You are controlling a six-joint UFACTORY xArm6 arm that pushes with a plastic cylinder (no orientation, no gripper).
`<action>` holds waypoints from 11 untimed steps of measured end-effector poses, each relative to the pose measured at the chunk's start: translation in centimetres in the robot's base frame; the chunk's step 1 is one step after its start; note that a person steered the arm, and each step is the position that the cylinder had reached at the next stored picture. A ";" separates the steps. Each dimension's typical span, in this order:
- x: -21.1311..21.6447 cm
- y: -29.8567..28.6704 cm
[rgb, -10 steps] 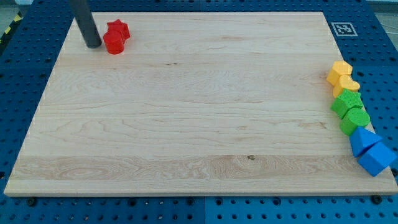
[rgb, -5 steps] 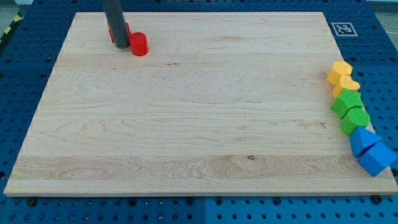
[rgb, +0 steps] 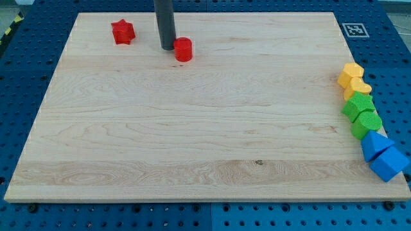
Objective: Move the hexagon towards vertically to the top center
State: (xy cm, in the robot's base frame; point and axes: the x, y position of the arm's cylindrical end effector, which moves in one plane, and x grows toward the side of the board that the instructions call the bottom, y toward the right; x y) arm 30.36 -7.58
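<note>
Near the view's top, a little left of centre: red hexagon (rgb: 183, 49), standing upright on the wooden board (rgb: 192, 128), squat and about as wide as tall, so no long axis to tell and no clear pointing direction (facets too small to make out). Just at its left, touching or nearly touching: my tip (rgb: 167, 47), lower end of the dark rod (rgb: 164, 22) rising straight up out of the view's top. No jaws on this arm, only the plain rod end, so nothing to open, close or grip with.

Further toward the view's left, well apart from the hexagon: red star (rgb: 122, 31), close to the board's top edge.

Along the right edge, a tight column running down the view, well apart from the tip: yellow hexagon-like block (rgb: 350, 74) uppermost, yellow heart-like block (rgb: 359, 88) touching it below; then green block (rgb: 358, 105) and second green block (rgb: 366, 123), shapes hard to tell, pressed together; then blue triangular block (rgb: 374, 145) and blue block (rgb: 389, 163), the last overhanging the board's edge.

At the board's top right corner: printed marker tag (rgb: 354, 29). Around the board: blue perforated table (rgb: 19, 77)
</note>
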 end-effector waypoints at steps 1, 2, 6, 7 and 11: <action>0.0 1.1; 0.0 1.3; 3.4 1.6; 3.4 2.0; 2.8 3.3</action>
